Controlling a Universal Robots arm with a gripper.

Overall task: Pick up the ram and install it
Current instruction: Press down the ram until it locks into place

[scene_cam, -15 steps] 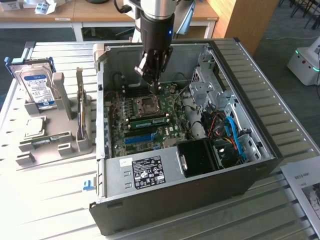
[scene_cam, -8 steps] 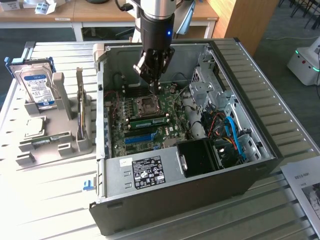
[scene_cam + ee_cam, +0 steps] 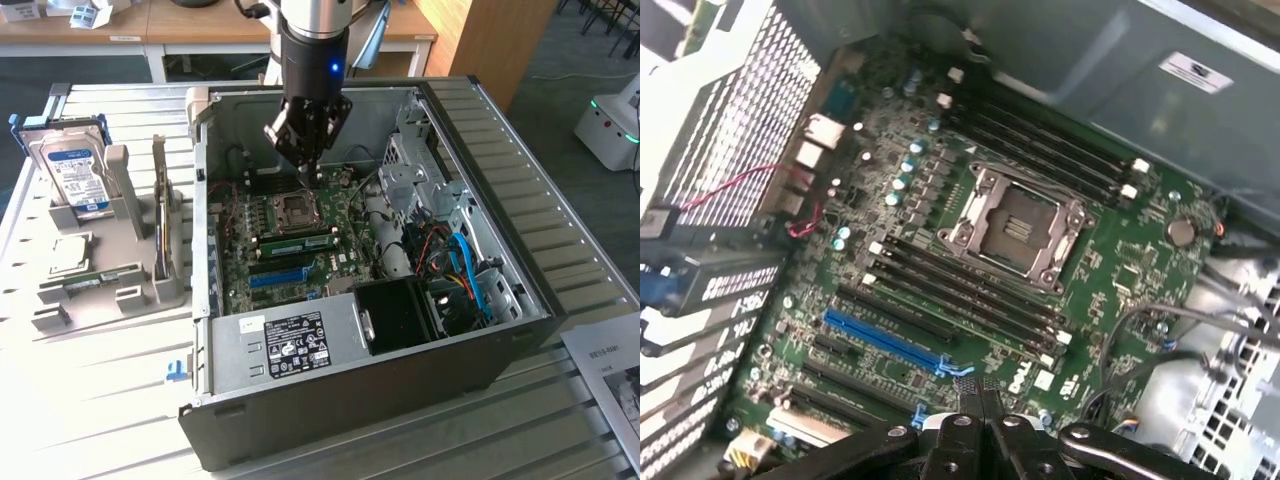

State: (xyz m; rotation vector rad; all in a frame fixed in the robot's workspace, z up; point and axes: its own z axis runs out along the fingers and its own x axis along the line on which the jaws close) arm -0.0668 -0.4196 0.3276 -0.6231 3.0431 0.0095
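Note:
My gripper [image 3: 309, 168] hangs shut and empty inside the open computer case [image 3: 520, 300], well above the motherboard [image 3: 345, 255]. A long green stick, which I take for the ram [image 3: 296, 241], stands seated in a memory slot in front of the socket, apart from the fingers. In the wrist view the black fingertips [image 3: 958, 430] are pressed together over the board's edge, with the CPU socket [image 3: 1015, 228] and the dark memory slots [image 3: 960, 292] beyond them.
On the exterior view's left a grey holder [image 3: 130, 290] carries a blue-labelled hard drive [image 3: 72, 172] and another green stick on edge [image 3: 159, 215]. Cables and drive cages [image 3: 450, 260] crowd the case's right half. A paper [image 3: 615, 375] lies at the right edge.

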